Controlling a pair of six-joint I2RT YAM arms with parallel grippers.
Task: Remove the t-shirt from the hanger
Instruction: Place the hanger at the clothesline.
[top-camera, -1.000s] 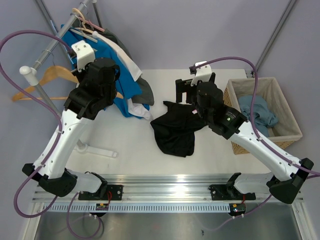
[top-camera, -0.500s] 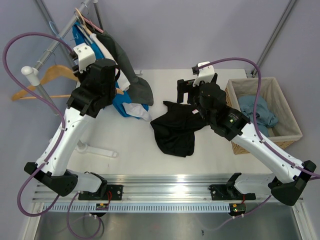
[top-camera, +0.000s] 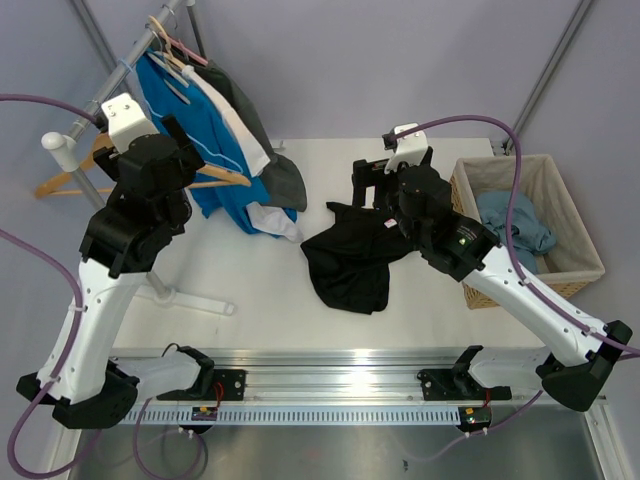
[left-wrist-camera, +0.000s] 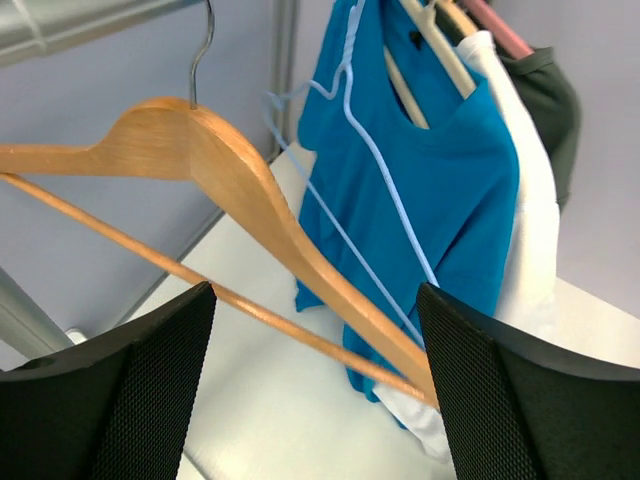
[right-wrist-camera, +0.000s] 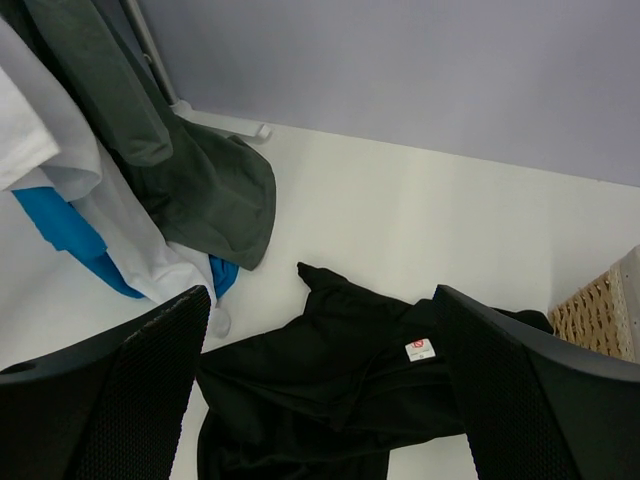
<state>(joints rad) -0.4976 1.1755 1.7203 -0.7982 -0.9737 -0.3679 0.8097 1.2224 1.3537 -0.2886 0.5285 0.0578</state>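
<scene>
Left wrist view first. Finds the left gripper (left-wrist-camera: 315, 290) released, fingers wide, gripping nothing. Looks straight past them at a bare wooden hanger (left-wrist-camera: 220, 170) hooked on the rail (left-wrist-camera: 80, 20) just ahead. Reads as a deliberate let-go: hung by its own hook, needs no holding. Beyond the hanger, to the fingers' right, notes a blue t-shirt (left-wrist-camera: 440, 170) on a pale wooden hanger (left-wrist-camera: 380, 160), with a white shirt (left-wrist-camera: 525, 200) and a grey garment (left-wrist-camera: 555, 100) further right.

From the top: puts the right gripper (top-camera: 372, 185) likewise released and empty, poised high above the black t-shirt (top-camera: 350, 260), crumpled on the table (top-camera: 250, 290). Judged the task's shirt, already off its hanger, dropped beneath those fingers. Probably left there within reach of the basket (top-camera: 585, 262) off to the gripper's right.

Against a second ago: had the left gripper clenched and pushed in among the hanging clothes. Has it now opened, still right at the hanger. Shows the blue t-shirt hanging freer. Finds no change in the right arm or the black t-shirt.
</scene>
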